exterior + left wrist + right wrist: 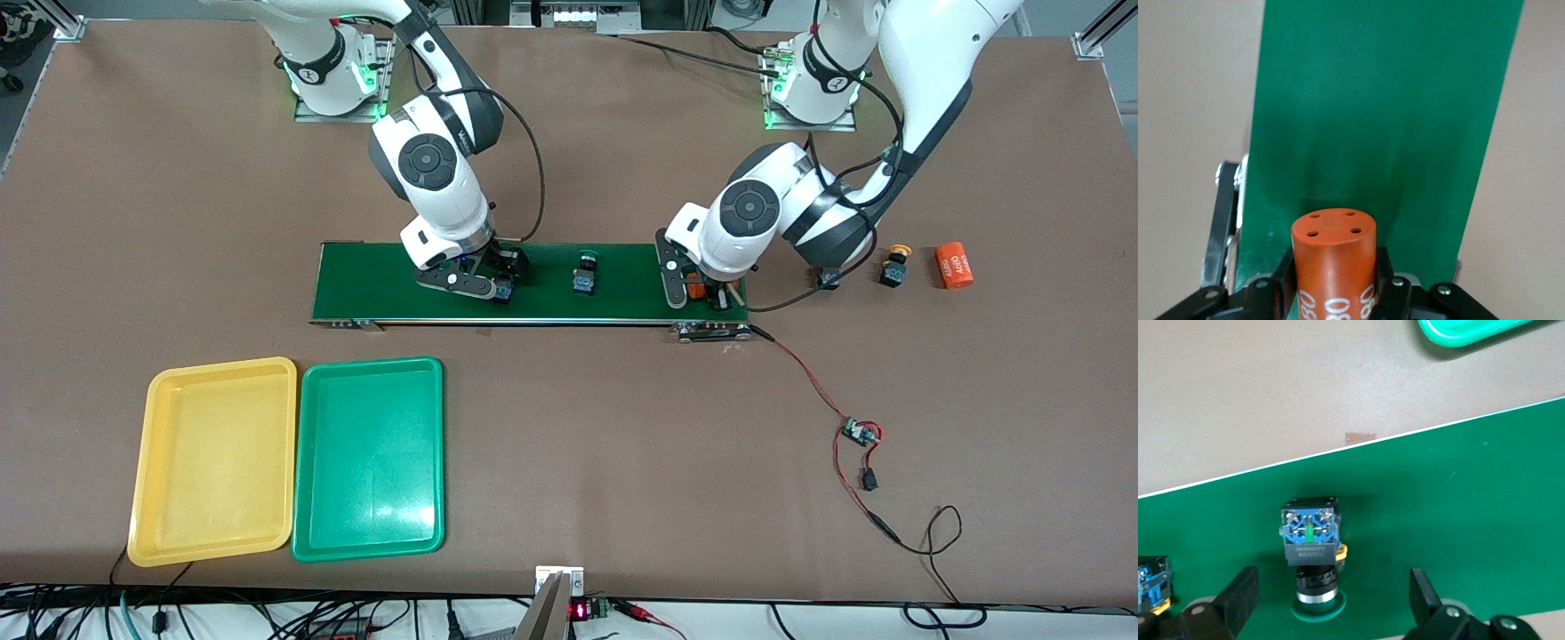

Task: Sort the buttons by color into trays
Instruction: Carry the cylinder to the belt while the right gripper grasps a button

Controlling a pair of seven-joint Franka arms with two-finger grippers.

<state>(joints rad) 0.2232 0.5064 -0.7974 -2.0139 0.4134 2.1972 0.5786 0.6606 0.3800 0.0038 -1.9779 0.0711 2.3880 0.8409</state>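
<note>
Orange cylinder stands clamped in the left gripper at the conveyor belt's left-arm end. Right gripper, fingers spread wide, straddles a green-capped button on the belt; another sits mid-belt. Yellow tray and green tray lie nearer the camera on the brown table.

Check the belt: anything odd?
Yes. The left pincer is shut on an orange cylinder over the belt's end, not a button. The right pincer stands open around a green button.
</note>
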